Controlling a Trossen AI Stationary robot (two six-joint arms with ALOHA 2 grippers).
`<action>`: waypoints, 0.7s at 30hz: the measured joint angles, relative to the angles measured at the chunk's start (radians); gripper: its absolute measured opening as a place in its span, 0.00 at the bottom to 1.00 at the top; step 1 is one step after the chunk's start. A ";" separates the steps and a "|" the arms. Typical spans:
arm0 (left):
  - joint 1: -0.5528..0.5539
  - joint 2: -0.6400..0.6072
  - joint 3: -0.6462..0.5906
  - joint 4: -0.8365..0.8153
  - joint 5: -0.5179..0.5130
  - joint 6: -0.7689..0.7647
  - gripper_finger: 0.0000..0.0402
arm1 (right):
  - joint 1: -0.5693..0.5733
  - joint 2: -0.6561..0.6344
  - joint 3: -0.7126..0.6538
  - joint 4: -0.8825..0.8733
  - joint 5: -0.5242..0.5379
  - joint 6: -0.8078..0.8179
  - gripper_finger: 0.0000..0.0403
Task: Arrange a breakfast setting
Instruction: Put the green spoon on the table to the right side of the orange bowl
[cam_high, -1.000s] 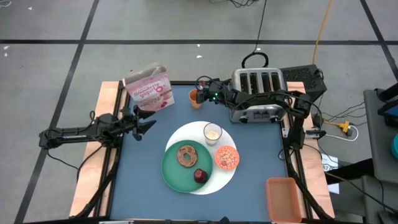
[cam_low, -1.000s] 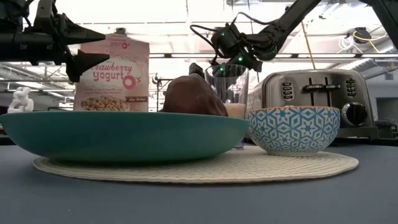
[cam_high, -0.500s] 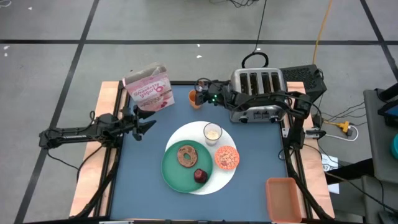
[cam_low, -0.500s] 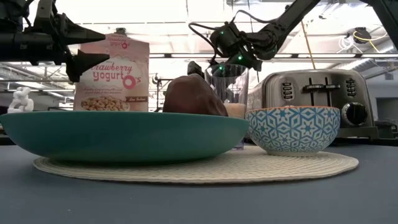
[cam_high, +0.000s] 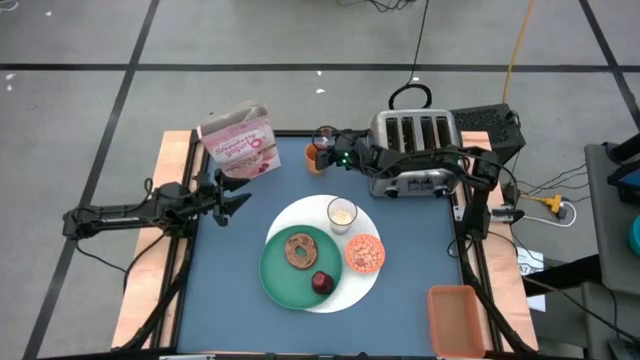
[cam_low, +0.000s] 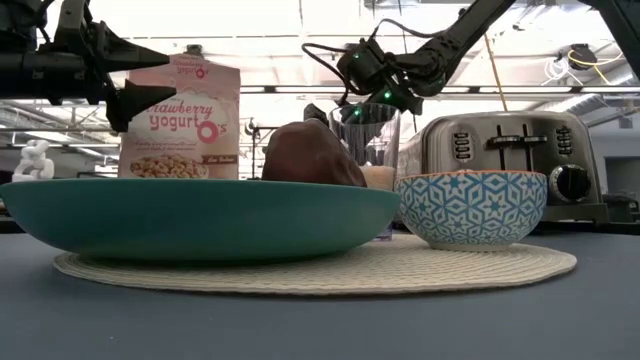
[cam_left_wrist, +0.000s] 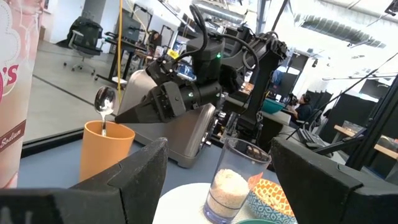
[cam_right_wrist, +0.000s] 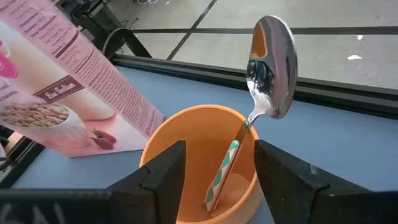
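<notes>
On the white round disc (cam_high: 372, 276) sit 1 green plate (cam_high: 278, 275) — holding 1 bagel (cam_high: 299, 250) and 1 dark red fruit (cam_high: 322, 283) — 1 milky glass (cam_high: 342, 214) and 1 patterned bowl (cam_high: 365, 255). 1 spoon (cam_right_wrist: 267, 68) stands in 1 orange cup (cam_right_wrist: 205, 162); the right gripper (cam_high: 322, 152) hovers there, fingers parted, empty. The left gripper (cam_high: 237, 189) waits spread beside 1 cereal box (cam_high: 240, 141).

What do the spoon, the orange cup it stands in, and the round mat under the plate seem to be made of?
Spoon: polished metal bowl, mirror reflections; the handle looks patterned, possibly coated.
Orange cup: probably plastic, with a matte, even colour and a smooth thin wall.
Round mat: looks like woven fibre or straw, with fine concentric ribbing showing in the low view.
</notes>
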 joint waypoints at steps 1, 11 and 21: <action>0.000 0.000 0.000 0.000 0.000 0.000 0.71 | -0.001 0.000 0.000 0.000 0.000 0.001 0.45; 0.000 0.000 0.000 0.000 0.000 -0.005 0.71 | 0.002 0.000 -0.001 0.062 -0.002 0.000 0.45; 0.000 0.000 0.000 0.000 0.000 -0.011 0.71 | 0.011 0.007 -0.001 0.052 -0.041 0.003 0.45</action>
